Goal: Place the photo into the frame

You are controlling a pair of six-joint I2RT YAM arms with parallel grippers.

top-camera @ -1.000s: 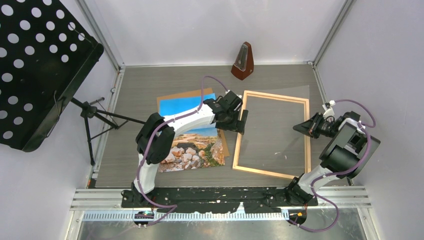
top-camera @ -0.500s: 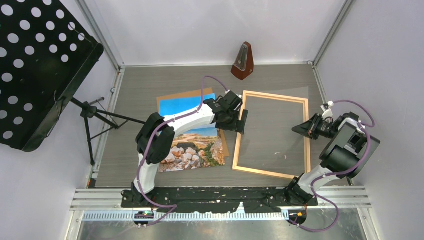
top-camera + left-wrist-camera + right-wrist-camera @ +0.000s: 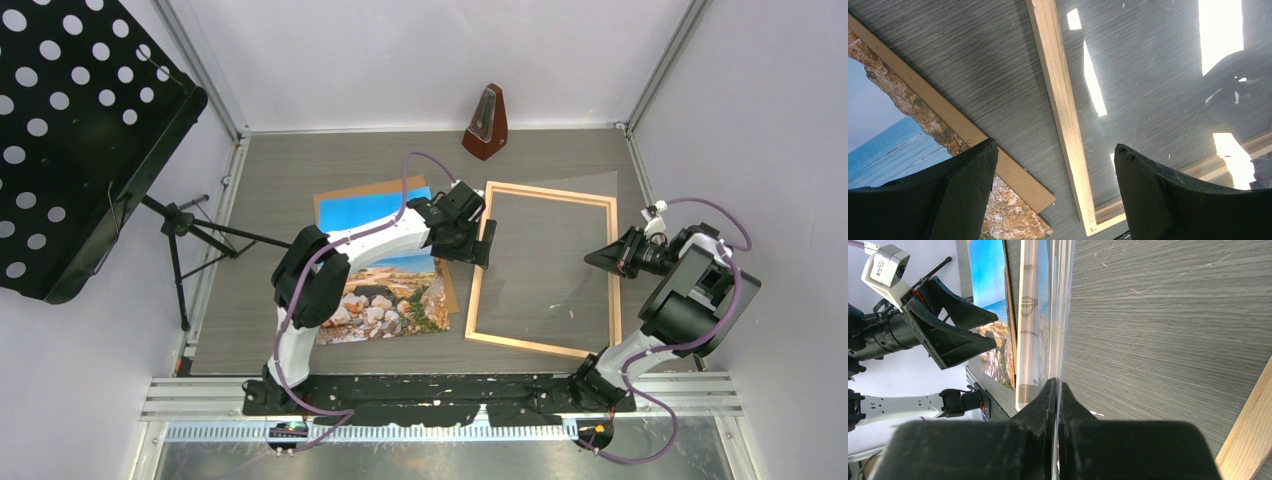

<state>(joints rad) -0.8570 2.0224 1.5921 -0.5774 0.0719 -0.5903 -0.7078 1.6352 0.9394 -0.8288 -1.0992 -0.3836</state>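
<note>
Well, the right jaws are clenched on the edge of the clear sheet (image 3: 1059, 300), which runs away from them edge-on with the shoreline mirrored in it. The left jaws stand released and wide, holding nothing, hovering above the left rail of the frame (image 3: 552, 193), with a corner of the brown backing board (image 3: 953, 120) just beside it on the counter (image 3: 300, 160).

Over the last second almost nothing has moved. The right arm (image 3: 690, 300) has edged a touch toward the frame's right rail, and the left arm (image 3: 370, 235) has not stirred.

The photo (image 3: 390, 290) lies face up on the backing board, just left of the frame and outside it, partly covered by my left arm. So I judge the task barely begun. The sheet lies across the frame's opening, and I expect it needs settling or clearing before the print can go in. My worry is the sheet flexing or slipping in so thin a pinch.
</note>
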